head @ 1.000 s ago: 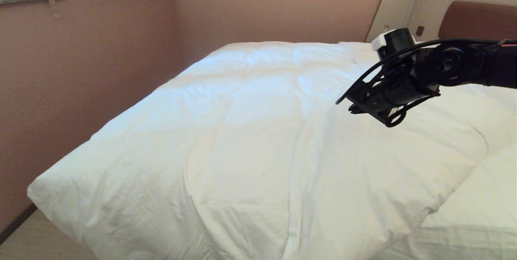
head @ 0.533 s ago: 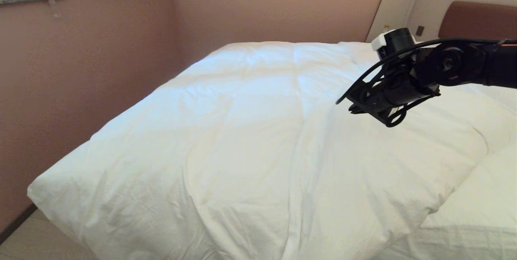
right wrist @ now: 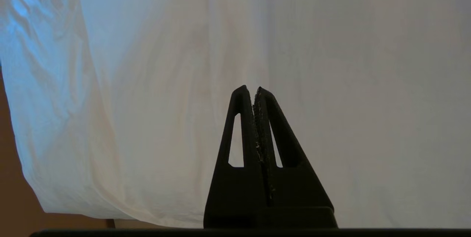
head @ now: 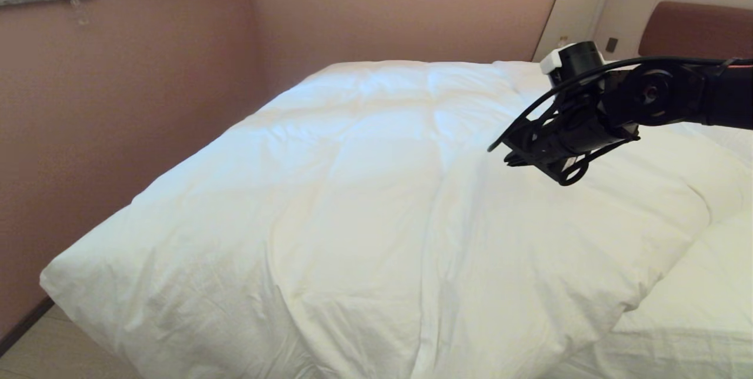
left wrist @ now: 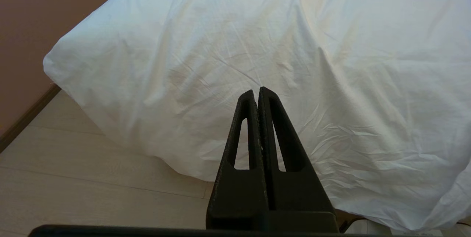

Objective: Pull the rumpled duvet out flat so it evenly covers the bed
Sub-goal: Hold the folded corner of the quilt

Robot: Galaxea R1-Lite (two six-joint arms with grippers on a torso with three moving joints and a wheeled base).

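Head view: the large white puffy duvet (head: 376, 214), faintly quilted in big squares w/ a creased cotton cover, is seen spread over most of the wide low bed (head: 694, 314). Its near-left corner hangs past the mattress edge above the pale wood-look floor (head: 47, 355); its near-right edge is drawn back diagonally, so a strip of white mattress linen is left bare at the lower right. The brown padded headboard (head: 694, 29) w/ beige side panels is seen at upper right, and the pink wall (head: 117, 102) runs along the far side of the bed. The black right arm is stretched in from the right edge, and the right gripper (head: 515, 158) is held in the air over the duvet's right half, not touching it; its fingers are hard to read from this angle.

Left wrist view: the left gripper (left wrist: 256, 91) is seen w/ both black fingers pressed together, nothing between them. It is held clear of the cloth, w/ the duvet's overhanging wrinkled corner (left wrist: 121, 82) and the floor beneath and beyond it.

Right wrist view: the right gripper's fingers are seen pressed together at the tips, w/ nothing gripped. Only smooth white duvet fills the bkgd, w/ its edge and a sliver of brownish surface at one side.
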